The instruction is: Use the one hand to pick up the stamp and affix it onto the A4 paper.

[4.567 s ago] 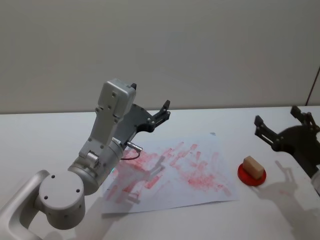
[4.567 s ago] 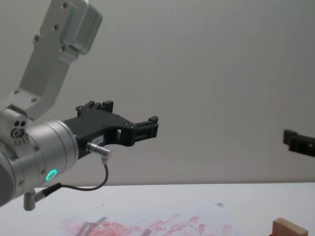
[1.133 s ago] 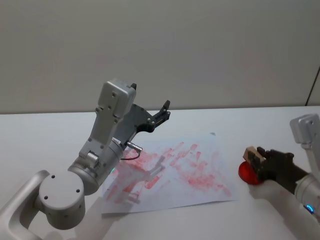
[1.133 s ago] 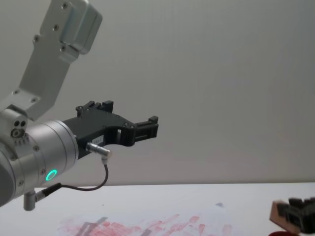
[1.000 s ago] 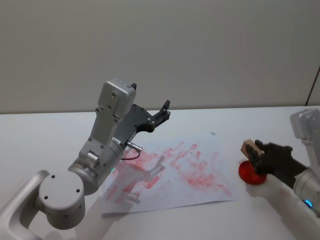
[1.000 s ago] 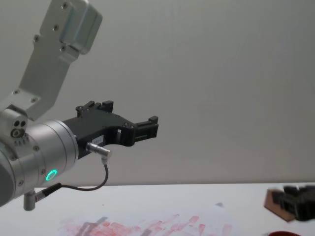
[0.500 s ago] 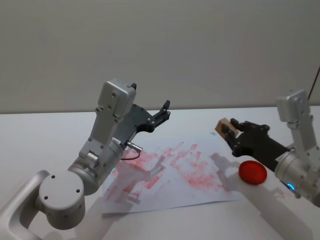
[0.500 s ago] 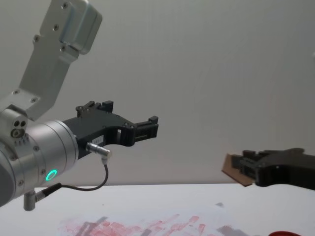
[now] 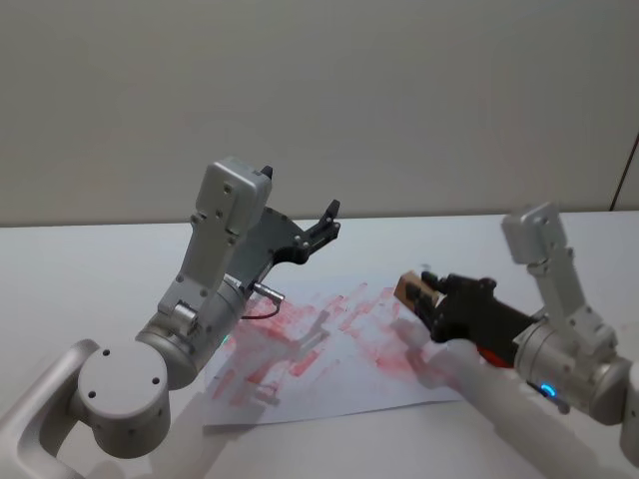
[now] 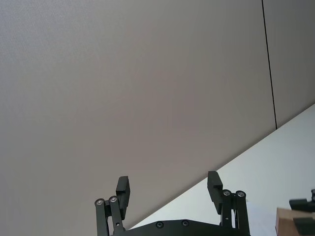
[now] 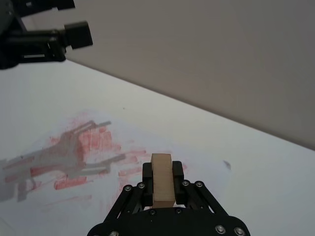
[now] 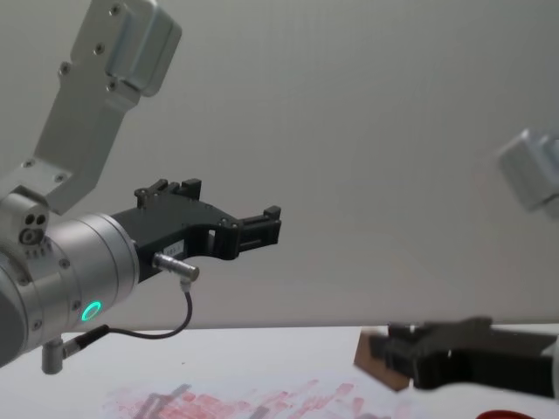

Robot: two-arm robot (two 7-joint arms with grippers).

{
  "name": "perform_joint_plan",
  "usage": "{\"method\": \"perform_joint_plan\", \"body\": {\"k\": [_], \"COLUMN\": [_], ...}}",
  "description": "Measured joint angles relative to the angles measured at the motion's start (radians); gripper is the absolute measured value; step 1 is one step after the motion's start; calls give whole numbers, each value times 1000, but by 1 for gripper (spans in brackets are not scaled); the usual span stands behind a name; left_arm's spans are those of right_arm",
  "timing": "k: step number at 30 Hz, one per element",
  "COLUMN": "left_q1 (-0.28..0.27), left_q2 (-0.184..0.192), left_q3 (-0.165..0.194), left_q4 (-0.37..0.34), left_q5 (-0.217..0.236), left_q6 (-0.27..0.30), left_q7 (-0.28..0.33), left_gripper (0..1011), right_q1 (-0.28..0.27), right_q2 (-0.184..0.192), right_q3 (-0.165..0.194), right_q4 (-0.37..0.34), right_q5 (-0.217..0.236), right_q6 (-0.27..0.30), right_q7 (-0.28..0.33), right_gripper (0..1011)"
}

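Stamp [image 9: 409, 288], a small block of light wood, is sitting clamped between the two black fingers of the right gripper [image 9: 421, 295], which are pressing on its two opposite sides. The block is hanging in the air, a little tilted, over the 3 o'clock part of the A4 paper [image 9: 344, 384], and its shadow is falling on the red prints under it. In the right wrist view the block is standing up between the fingers, with the printed sheet lying ahead of it.

The paper is lying flat on the white surface [image 9: 100, 259], with its red and pink smudges spreading over most of the sheet. Seen from the chest, a thin piece of a red pad [image 12: 511, 415] is showing low at 4 o'clock from the stamp, under the right arm.

The left gripper [image 9: 330, 222] is hanging high over the 11 o'clock corner of the paper, well apart from the stamp. Its fingers are standing wide apart with nothing between them, and a green ring is glowing on its wrist.
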Motion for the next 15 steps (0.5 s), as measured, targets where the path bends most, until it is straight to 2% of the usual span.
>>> {"method": "perform_joint_plan", "body": {"k": [15], "left_q1": [0], "left_q2": [0], "left_q3": [0], "left_q4": [0], "left_q5": [0], "left_q6": [0], "left_q7": [0], "left_gripper": [1001], "right_q1": [17], "right_q2": [-20], "right_q3": [-33], "right_q4": [75], "right_q5": [-59], "right_q6": [47], "right_q7": [28], "right_gripper": [223]}}
